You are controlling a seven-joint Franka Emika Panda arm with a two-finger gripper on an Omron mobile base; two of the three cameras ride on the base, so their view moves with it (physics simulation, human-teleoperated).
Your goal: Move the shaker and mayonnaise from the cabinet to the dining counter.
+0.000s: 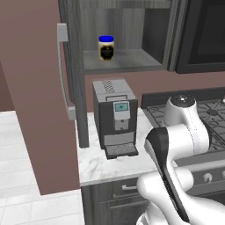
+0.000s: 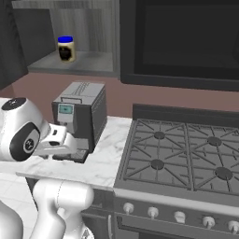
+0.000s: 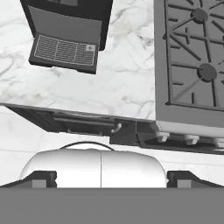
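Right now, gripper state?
Gripper: open, holding nothing; it looks down over the counter.

Your arm (image 1: pixel 176 145) is folded up close to the base, elbow high and forearm bent back down. In the right base view the wrist (image 2: pixel 56 137) juts out level toward the right. Your claw (image 3: pixel 112 178) points downward with its jaws spread wide apart, one dark fingertip (image 3: pixel 37 179) at each side, gripping nothing.
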